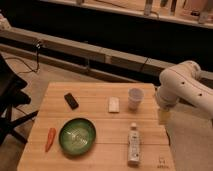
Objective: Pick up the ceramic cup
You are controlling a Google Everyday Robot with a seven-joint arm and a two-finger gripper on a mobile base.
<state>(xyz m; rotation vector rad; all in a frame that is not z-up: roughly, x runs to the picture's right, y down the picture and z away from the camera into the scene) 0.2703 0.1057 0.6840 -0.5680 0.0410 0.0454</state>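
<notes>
plain white ceramic cup (135,98) far right, green round bowl (77,135) near left, orange carrot (50,139) beside it, pale striped wood-plank table (95,114), beige gripper (163,117) at table's right edge
</notes>
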